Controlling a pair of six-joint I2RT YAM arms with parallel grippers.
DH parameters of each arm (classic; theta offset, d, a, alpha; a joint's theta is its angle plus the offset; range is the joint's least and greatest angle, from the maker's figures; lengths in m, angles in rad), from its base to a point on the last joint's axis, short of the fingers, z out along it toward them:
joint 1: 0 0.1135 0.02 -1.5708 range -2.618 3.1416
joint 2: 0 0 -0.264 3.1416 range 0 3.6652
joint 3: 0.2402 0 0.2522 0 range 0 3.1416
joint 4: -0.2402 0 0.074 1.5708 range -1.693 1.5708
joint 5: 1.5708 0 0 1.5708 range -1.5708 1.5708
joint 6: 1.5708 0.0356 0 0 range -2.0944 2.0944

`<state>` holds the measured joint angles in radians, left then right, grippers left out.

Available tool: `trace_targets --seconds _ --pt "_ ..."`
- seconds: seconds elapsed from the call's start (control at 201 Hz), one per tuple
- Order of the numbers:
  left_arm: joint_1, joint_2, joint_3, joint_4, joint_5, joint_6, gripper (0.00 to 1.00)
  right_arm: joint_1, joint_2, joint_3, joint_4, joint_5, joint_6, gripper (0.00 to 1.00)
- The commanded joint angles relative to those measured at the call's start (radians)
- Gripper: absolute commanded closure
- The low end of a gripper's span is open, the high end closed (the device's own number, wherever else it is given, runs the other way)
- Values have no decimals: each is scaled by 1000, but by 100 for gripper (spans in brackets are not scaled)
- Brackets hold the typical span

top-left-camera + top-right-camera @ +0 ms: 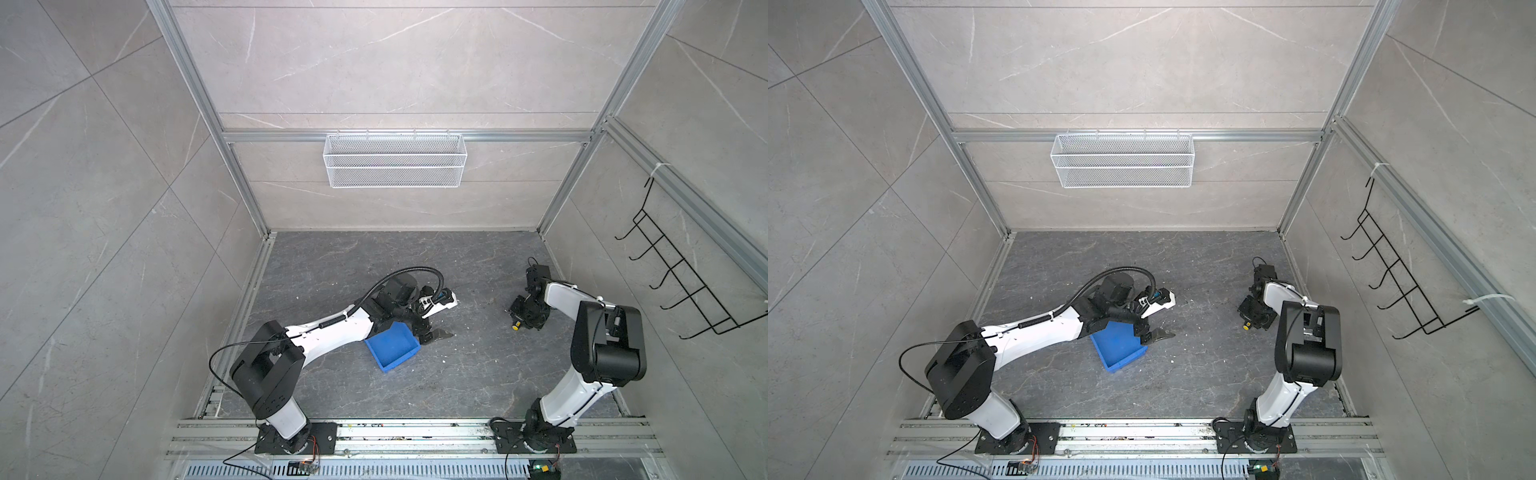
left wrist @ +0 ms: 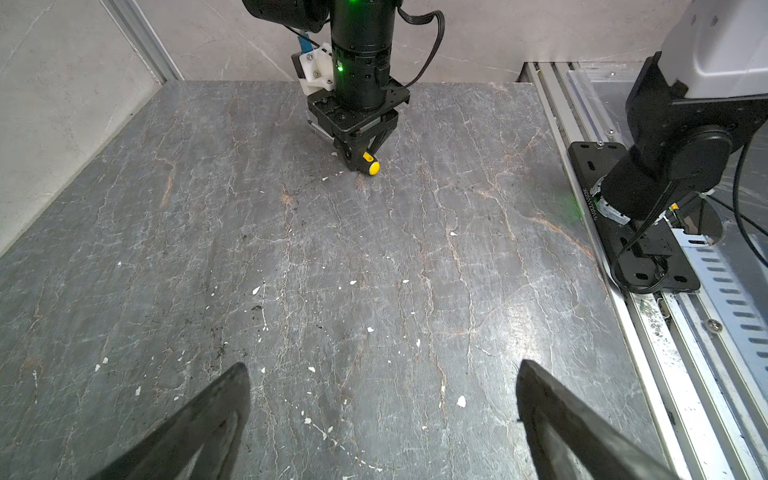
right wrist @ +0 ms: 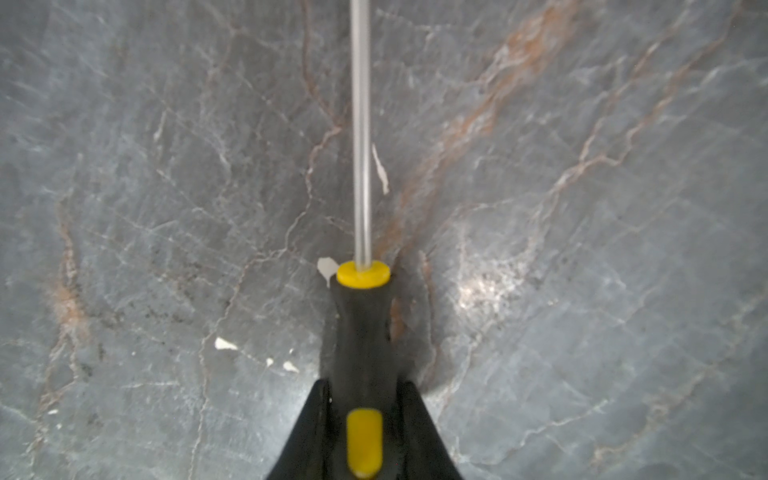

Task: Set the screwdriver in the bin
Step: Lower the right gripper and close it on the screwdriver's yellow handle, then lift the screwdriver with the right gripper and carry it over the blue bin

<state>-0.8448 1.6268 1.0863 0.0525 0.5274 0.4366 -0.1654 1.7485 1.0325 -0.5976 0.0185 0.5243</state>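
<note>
The screwdriver (image 3: 361, 332) lies on the dark stone table, its thin shaft (image 3: 360, 124) pointing away from the wrist camera. My right gripper (image 3: 365, 386) is shut on the black-and-yellow handle. In both top views the yellow butt end (image 1: 516, 326) (image 1: 1247, 326) sticks out below the right gripper (image 1: 524, 316) at the table's right. The left wrist view shows this grip (image 2: 371, 164) from afar. The bin (image 1: 392, 345) (image 1: 1119, 347), a shallow blue tray, sits left of centre with nothing in the part that shows. My left gripper (image 1: 434, 334) (image 2: 382, 365) hovers open by its right corner, holding nothing.
A white wire-mesh basket (image 1: 395, 162) hangs on the back wall. A black wire hook rack (image 1: 681, 274) hangs on the right wall. Aluminium rails (image 1: 415, 436) with both arm bases run along the front edge. The left forearm crosses over the bin's far left corner.
</note>
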Motion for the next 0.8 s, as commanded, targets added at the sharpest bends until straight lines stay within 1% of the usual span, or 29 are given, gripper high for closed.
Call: trace_targets --seconds 0.0,0.174,0.274,0.488,0.791 --pt "-5 -15 10 10 30 30 0 -2 11 -1 -12 -9 11 93" --pt "-4 -19 0 34 27 23 0 -1 -13 4 -20 -9 14 97" --pt "-2 -37 -29 80 -3 15 0 -3 -38 10 -31 -3 8 98" --pt "20 -71 -61 110 -24 -1 0 7 -140 -13 -44 -13 -16 100" --pt "75 -161 -117 95 -20 -12 0 81 -283 -6 -106 -12 -40 100"
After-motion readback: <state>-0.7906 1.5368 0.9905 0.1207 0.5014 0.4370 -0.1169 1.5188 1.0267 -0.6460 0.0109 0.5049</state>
